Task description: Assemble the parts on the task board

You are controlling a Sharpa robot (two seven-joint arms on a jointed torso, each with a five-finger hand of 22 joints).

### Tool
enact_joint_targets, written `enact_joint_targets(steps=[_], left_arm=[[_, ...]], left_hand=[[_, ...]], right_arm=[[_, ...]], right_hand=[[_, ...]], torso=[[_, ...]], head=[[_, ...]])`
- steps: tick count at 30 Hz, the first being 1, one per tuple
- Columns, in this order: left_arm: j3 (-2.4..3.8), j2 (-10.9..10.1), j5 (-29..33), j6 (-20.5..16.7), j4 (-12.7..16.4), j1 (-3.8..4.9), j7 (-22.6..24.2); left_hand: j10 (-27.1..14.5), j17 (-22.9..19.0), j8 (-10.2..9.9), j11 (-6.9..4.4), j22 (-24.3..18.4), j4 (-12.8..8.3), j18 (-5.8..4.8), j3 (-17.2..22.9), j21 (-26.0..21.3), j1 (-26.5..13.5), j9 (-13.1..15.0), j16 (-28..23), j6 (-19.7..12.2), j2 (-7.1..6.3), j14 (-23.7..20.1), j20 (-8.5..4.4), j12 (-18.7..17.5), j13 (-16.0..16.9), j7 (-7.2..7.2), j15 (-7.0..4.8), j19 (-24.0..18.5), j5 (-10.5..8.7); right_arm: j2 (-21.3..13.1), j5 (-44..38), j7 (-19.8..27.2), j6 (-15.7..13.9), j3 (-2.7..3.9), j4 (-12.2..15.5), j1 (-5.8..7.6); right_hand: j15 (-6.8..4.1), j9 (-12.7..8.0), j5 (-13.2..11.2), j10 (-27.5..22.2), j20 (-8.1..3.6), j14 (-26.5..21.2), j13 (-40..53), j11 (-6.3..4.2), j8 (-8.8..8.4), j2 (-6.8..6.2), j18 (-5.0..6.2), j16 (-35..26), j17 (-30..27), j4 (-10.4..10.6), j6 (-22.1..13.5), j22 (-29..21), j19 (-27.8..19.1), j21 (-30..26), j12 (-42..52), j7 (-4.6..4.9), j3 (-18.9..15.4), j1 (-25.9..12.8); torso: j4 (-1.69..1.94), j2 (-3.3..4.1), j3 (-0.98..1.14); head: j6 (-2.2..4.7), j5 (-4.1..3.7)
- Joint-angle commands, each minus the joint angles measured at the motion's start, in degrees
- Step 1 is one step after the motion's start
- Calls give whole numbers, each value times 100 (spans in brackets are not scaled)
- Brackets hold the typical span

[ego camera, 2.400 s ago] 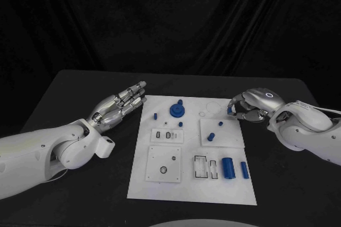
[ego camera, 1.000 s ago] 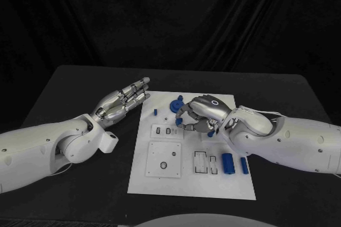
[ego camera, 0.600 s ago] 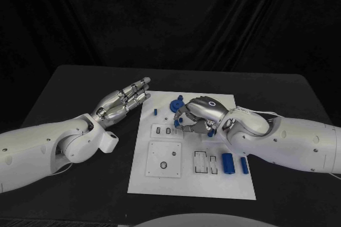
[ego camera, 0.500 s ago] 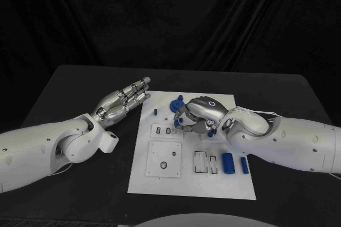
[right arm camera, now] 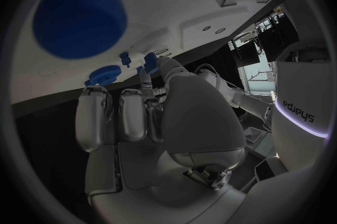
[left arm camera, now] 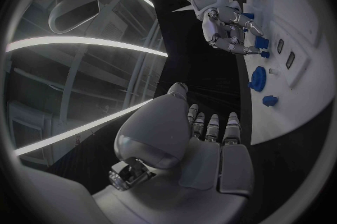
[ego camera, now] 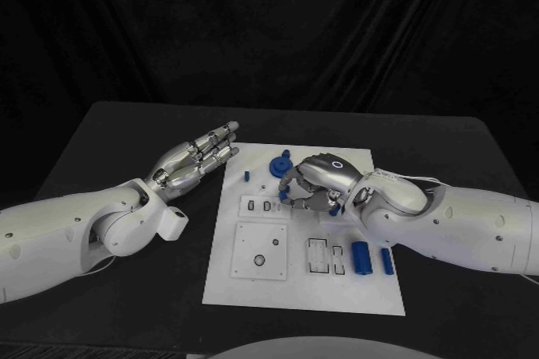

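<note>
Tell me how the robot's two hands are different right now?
The left hand lies beside the task board with fingers straight and holds nothing; the right hand is over the board, fingers curled round a small blue part. Both are silver, on white arms.

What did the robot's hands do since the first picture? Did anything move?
The right hand swung in from the board's far right corner to its middle and now hovers low over the small blue parts beside the blue gear, fingers curled; whether it holds one is unclear. The left hand stayed flat and open beside the task board. The two blue cylinders near the front did not move.
</note>
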Motion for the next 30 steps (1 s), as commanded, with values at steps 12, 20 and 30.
enact_joint_targets(steps=[12, 20, 30], left_arm=[[4, 14, -28, 99, -7, -10, 53], [4, 18, -28, 106, -12, -12, 52], [4, 19, -28, 105, -38, -13, 53]], left_hand=[[-12, -10, 12, 34, 7, 10, 53, 43, 28, 74, 6, -21, 1, 14, -2, 37, -16, -6, 41, 37, 13, 22], [-15, -10, 11, 34, 7, 12, 53, 62, 28, 79, 5, -21, -6, 32, -2, 37, -17, -7, 40, 37, 13, 23], [-16, -10, 10, 34, 7, 13, 53, 70, 29, 81, 5, -21, -9, 40, -2, 37, -17, -8, 40, 37, 14, 22]], right_arm=[[-47, -1, -220, 142, 3, -2, -34], [-29, -1, -259, 285, 3, -34, -66], [-14, -1, -230, 408, 3, -62, -102]], right_hand=[[36, 24, 37, 487, 35, 319, 1159, 56, 1, 45, 11, -22, -5, -28, 29, 1036, 158, -39, 22, -3, -7, 15], [40, 15, -14, 475, 39, 306, 1132, 73, -45, 39, 17, -55, -63, -65, -60, 1028, 148, -71, 15, 20, -2, -14], [45, -21, -56, 462, 45, 297, 1105, 90, -132, 25, 20, -76, -105, -100, -210, 1027, 146, -89, 8, 41, 6, -61]], torso=[[1, -1, 0], [1, -1, 1], [1, -1, 0]], head=[[3, -8], [-7, -8], [-10, -6]])
